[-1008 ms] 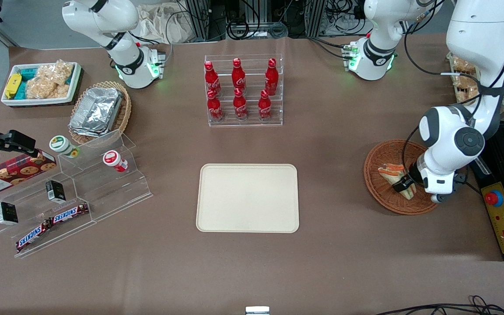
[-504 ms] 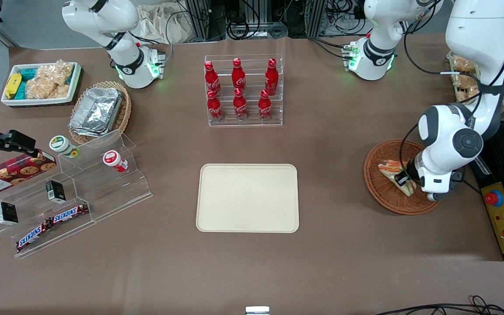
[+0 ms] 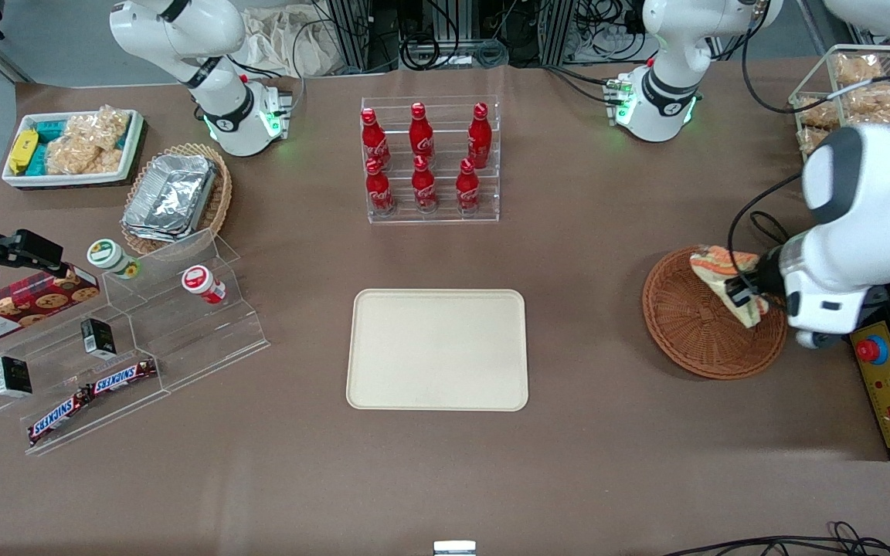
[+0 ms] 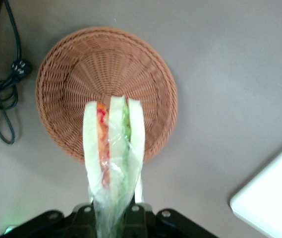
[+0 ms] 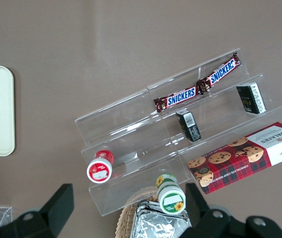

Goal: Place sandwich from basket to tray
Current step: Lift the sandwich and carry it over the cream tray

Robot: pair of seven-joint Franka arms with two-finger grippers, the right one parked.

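The sandwich (image 3: 725, 279), a clear-wrapped wedge with pale bread and orange and green layers, hangs lifted above the round reddish-brown wicker basket (image 3: 690, 328). My left gripper (image 3: 746, 293) is shut on its wrapped end. In the left wrist view the sandwich (image 4: 113, 144) stands out from the gripper (image 4: 114, 210) over the basket (image 4: 76, 69), which holds nothing else. The cream-beige tray (image 3: 437, 349) lies flat at the table's middle, toward the parked arm from the basket; one corner of the tray (image 4: 274, 201) shows in the wrist view.
A clear rack of red bottles (image 3: 429, 162) stands farther from the camera than the tray. A yellow control box with a red button (image 3: 889, 386) sits beside the basket at the table's edge. A wire rack of bagged snacks (image 3: 850, 85) stands farther back. A black cable (image 4: 4, 99) lies by the basket.
The left arm has risen and swung toward its own end of the table, carrying the sandwich up off the basket's floor. The basket stays in place.
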